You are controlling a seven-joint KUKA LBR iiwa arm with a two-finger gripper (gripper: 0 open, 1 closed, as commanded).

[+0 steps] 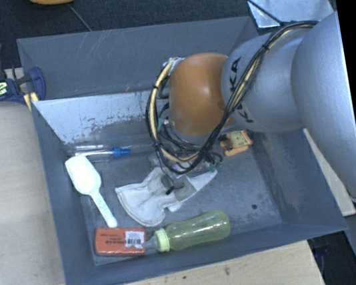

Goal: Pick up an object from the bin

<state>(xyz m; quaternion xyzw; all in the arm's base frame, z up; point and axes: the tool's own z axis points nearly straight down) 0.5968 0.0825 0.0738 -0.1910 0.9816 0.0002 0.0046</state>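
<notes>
— Where are your fingers (pixel 170 188)?
— Down on the crumpled white cloth (pixel 142 204), middle of the bin (pixel 257 189); open or closed, I can't tell.
— And around them?
— In my view, white scoop (pixel 83 176) to their left; green bottle (pixel 196 230) and orange packet (pixel 118 240) just below the cloth.

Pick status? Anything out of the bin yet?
Nothing is out yet. In hand: the gripper is down at the crumpled white cloth mid-bin; grasp unconfirmed. The white plastic scoop and green translucent bottle lie apart from it. Left: grip, lift clear.
</notes>
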